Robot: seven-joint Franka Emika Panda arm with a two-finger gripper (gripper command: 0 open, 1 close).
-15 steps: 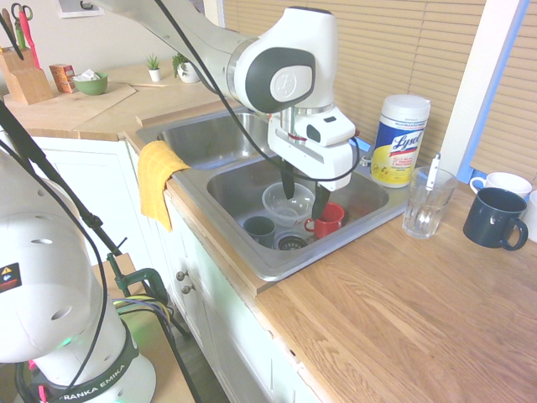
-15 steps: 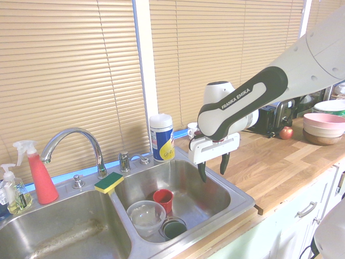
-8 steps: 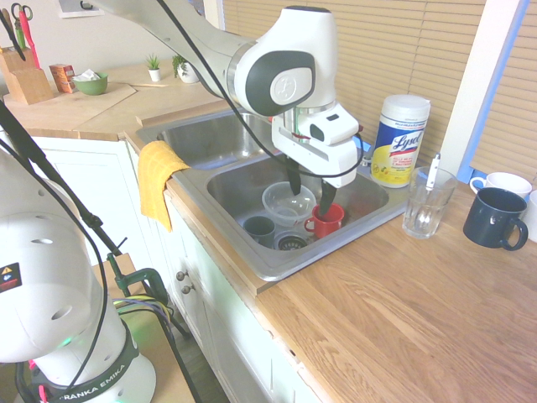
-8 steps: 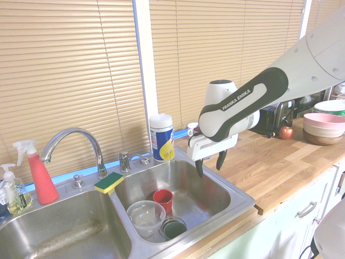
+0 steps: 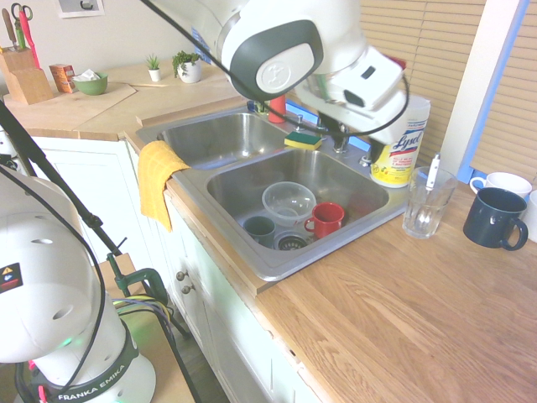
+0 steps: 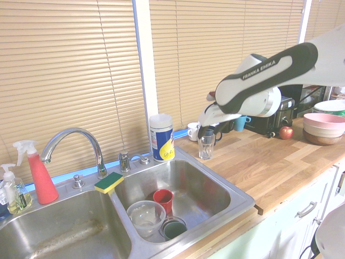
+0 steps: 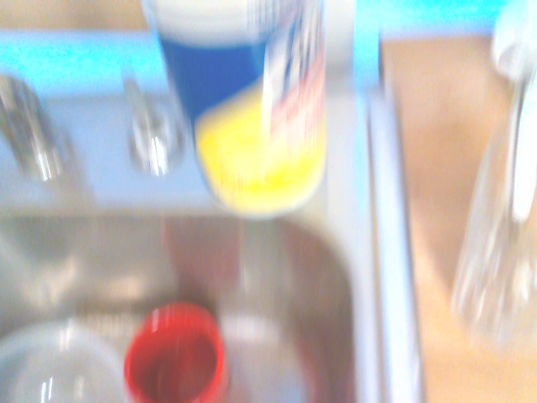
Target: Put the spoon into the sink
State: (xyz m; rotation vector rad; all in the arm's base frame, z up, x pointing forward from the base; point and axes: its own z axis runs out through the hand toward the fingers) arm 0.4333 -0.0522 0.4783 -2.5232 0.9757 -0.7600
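First exterior view, tool (image 5: 329,128) risen from sink (image 5: 252,252), tilted

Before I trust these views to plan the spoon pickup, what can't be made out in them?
- Gripper: fingers hidden behind the arm's white housing in the first exterior view; dark and merged with mugs in the second.
- Spoon: only the white handle shows above the glass; its bowl is lost through the glass.
- Wrist view: wholly blurred; wipes canister label unreadable.
- Sink: left basin cut by the picture's edge in the second exterior view.
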